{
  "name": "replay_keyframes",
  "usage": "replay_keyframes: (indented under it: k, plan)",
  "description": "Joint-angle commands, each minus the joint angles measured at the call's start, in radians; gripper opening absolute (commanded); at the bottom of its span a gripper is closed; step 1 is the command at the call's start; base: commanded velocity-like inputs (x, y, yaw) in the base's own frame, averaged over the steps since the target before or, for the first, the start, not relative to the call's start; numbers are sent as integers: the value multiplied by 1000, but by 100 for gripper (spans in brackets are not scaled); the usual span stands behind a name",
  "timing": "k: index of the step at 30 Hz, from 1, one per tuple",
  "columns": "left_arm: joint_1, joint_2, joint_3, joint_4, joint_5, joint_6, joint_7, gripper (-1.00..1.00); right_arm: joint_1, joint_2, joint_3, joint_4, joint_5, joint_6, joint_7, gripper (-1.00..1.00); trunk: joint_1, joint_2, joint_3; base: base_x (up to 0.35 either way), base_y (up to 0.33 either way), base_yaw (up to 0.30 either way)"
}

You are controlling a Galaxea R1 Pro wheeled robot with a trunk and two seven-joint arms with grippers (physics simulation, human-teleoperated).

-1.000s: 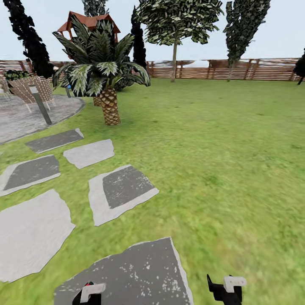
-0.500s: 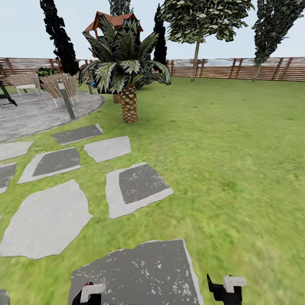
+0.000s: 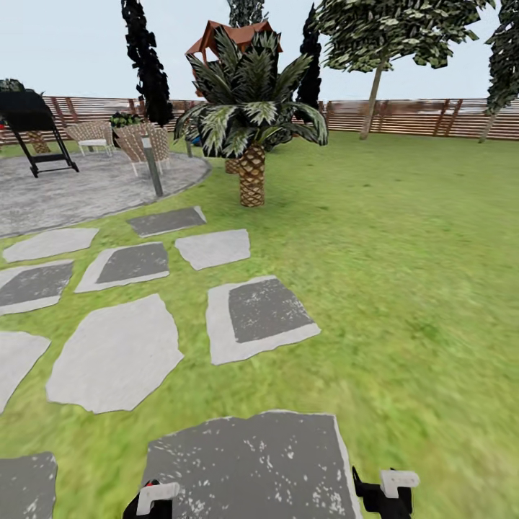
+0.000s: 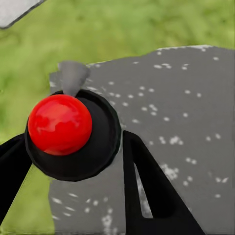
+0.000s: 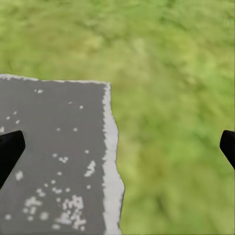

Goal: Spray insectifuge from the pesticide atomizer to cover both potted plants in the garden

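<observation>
Your view has swung to the left during the last second: the palm tree (image 3: 252,137) now sits nearer the middle of the head view than before, and more of the round paved patio (image 3: 65,191) has come in at the left, with wicker chairs (image 3: 133,140) and a dark folding stand (image 3: 32,130) on it. This is the camera and base turning, not the things moving. You already carry the pesticide atomizer (image 4: 73,134): the left gripper (image 4: 68,166) holds it, its jaws closed against the dark round body, and you look down on its red tip. The right gripper (image 5: 117,147) has its jaws spread wide with nothing between them, above the edge of a grey stepping stone (image 5: 54,156) and the lawn (image 3: 404,274). The potted plants are not to be recognised with certainty, so I judge you are searching for them, and the spraying is not yet begun. No brand, label or writing can be read anywhere.
</observation>
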Motion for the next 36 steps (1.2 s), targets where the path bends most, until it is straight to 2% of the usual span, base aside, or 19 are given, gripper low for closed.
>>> replay_keyframes:
  k: [1, 21, 36]
  plan:
    - [-1, 0, 0, 1, 5, -3, 0, -100, 0, 0, -5, 0, 4, -3, 0, 100, 0, 0, -1, 0, 0, 277]
    - [-1, 0, 0, 1, 5, -3, 0, -100, 0, 0, -5, 0, 4, -3, 0, 100, 0, 0, -1, -4, 4, 278]
    - [-1, 0, 0, 1, 5, -3, 0, -100, 0, 0, -5, 0, 4, -3, 0, 100, 0, 0, -1, -92, 199, 278]
